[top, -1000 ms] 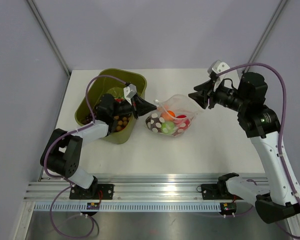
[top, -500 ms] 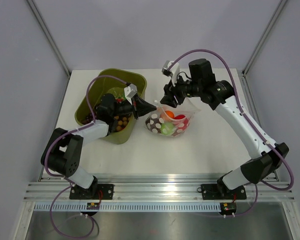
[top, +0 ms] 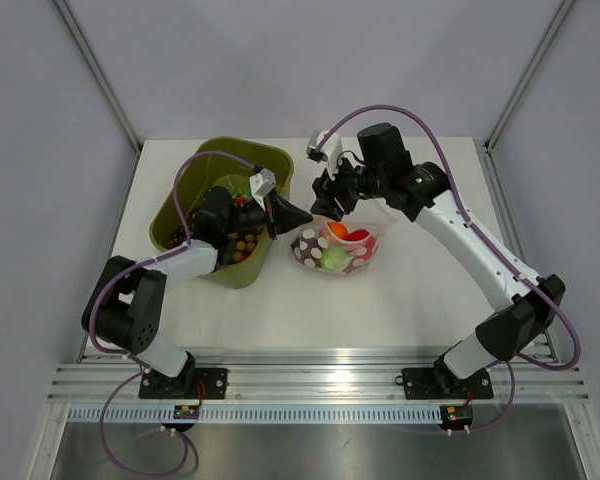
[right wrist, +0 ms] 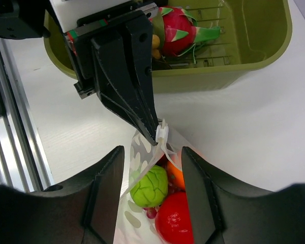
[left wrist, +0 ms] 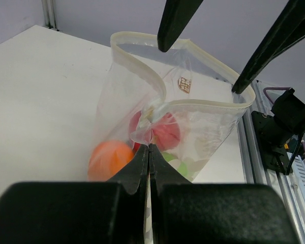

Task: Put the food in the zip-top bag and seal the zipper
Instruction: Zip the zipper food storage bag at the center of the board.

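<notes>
While the left gripper (top: 305, 213) pinches the zip-top bag (top: 342, 250) by its edge, the right gripper (top: 325, 197) hangs over the open mouth, fingers spread. The bag rests on the white table (top: 410, 290) beside the olive tub (top: 195, 175) — red, orange and green food (top: 337, 247) inside.

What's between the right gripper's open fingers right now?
Right wrist view: the rim of the clear dotted plastic zip-top bag, pinched by the shut left gripper, with green, orange and red toy food inside.

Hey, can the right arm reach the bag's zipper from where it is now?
Probably yes: the right gripper hangs open right above the zipper with nothing between, and the left gripper pinches only one spot of the zip-top bag rim.
</notes>
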